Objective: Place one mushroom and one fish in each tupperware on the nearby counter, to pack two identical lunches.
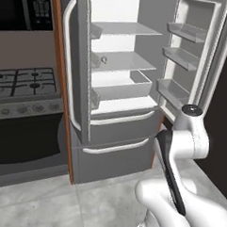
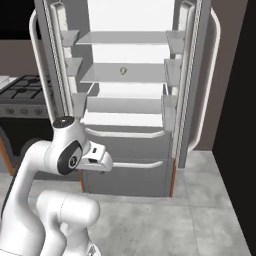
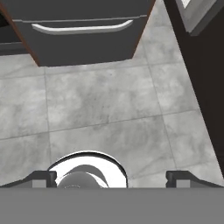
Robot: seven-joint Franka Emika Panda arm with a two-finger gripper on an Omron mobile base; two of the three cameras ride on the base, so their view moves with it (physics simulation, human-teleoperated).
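The gripper (image 3: pixel 112 177) hangs wide open and empty over the floor (image 3: pixel 105 100), folded near the base. Ahead at 12 o'clock, the open fridge (image 1: pixel 119 78) holds one small item (image 2: pixel 123 70) on a shelf, possibly a mushroom. Fetching is the step; next calls for reaching up there.
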